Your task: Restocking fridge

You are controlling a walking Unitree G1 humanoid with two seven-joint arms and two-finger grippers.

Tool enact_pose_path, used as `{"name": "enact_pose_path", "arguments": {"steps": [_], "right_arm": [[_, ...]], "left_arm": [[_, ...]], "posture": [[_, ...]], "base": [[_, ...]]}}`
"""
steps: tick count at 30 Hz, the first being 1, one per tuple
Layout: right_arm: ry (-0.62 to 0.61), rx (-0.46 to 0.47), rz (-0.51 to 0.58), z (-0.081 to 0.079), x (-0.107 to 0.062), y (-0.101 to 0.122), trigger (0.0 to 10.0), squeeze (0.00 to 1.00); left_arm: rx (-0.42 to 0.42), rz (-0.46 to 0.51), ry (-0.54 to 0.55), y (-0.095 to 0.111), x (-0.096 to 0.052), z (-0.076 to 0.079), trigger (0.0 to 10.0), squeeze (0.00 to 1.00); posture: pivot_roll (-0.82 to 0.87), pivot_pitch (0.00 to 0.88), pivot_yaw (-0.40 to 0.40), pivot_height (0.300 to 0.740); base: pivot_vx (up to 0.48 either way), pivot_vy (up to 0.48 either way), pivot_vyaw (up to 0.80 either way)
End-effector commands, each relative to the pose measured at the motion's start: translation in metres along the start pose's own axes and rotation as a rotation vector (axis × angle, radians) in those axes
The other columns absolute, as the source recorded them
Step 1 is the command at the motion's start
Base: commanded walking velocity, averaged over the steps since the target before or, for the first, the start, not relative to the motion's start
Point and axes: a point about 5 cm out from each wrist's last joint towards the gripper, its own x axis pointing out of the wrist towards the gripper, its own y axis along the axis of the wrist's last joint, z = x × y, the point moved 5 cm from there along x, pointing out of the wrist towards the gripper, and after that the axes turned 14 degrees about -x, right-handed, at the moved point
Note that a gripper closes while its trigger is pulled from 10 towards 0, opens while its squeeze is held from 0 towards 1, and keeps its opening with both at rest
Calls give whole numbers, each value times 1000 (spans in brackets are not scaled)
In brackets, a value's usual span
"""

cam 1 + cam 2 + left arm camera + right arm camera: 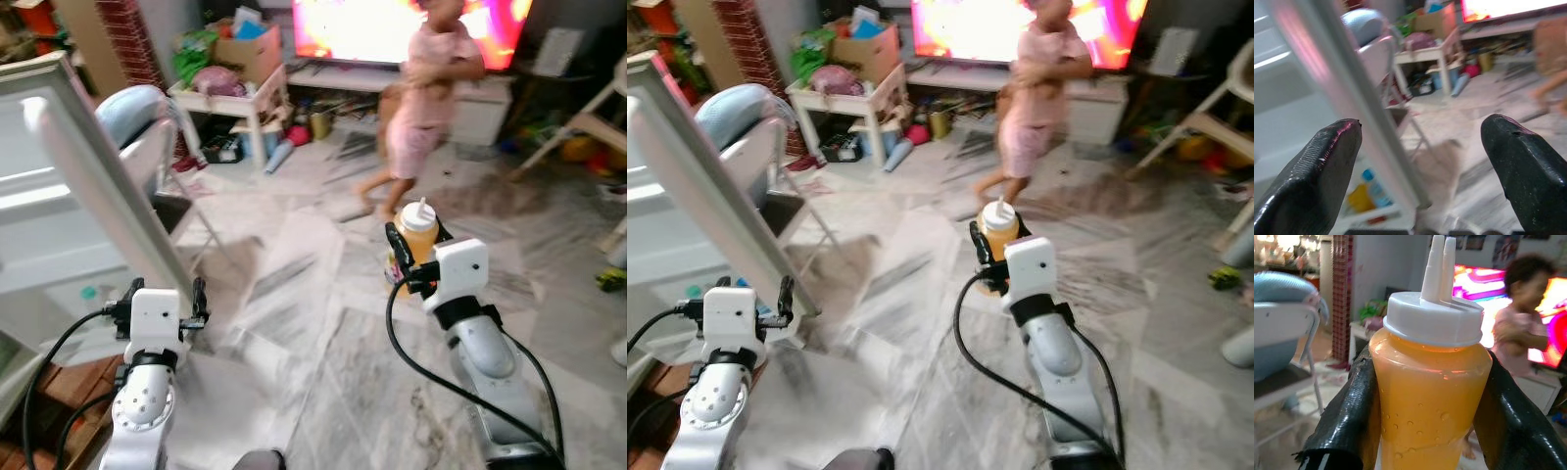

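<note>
Your right claw (pixel 411 257) is clamped on a squeeze bottle (pixel 1430 382), one black finger pressed flat against each side of it, and holds it upright above the marble floor (pixel 323 382) out in front of you. The bottle is soft translucent plastic filled with an orange-yellow liquid, beaded with small droplets on its wall, rounded at the shoulders and topped by a white screw cap (pixel 1434 318) with two slim nozzles standing side by side. The fingers look like textured black rubber, glossy where the light catches them.

Your left claw (pixel 1420 161) is spread wide with nothing between its fingers; its pads (pixel 1317 171) are the same pebbled black rubber. It hovers just beside the edge of the open fridge door (pixel 98 176), a pale, smooth slab that leans across your left side. Low on the door's inner shelf you can make out a small blue-capped bottle (pixel 1373 188) and something yellow next to it, too blurred to tell.

Farther off, a white folding chair (pixel 162 162) with a light blue cushion stands behind the door, then a cluttered white table (pixel 230 98). A small person in pink (pixel 426 93), blurred, stands on the floor before a bright television screen (pixel 353 27)
</note>
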Motion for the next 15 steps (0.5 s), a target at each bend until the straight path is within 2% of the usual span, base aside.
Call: {"name": "enact_pose_path", "arguments": {"steps": [1, 5, 8, 15], "right_arm": [[-3, 9, -2, 2, 1, 0, 10000, 0], [7, 10, -3, 2, 1, -1, 10000, 0], [48, 16, 13, -4, 8, 2, 10000, 0], [86, 49, 44, -15, 26, 9, 10000, 0]], "left_arm": [[17, 5, 24, 2, 1, -9, 10000, 0], [23, 10, 29, 2, 1, -9, 10000, 0], [22, 25, 52, 4, 3, -10, 10000, 0], [40, 67, 14, 15, 12, 0, 10000, 0]], "posture": [[37, 37, 22, 740], [43, 39, 9, 740], [70, 32, -26, 740], [115, 31, -54, 740]], "base": [[0, 0, 800], [0, 0, 800], [0, 0, 425], [0, 0, 59]]}}
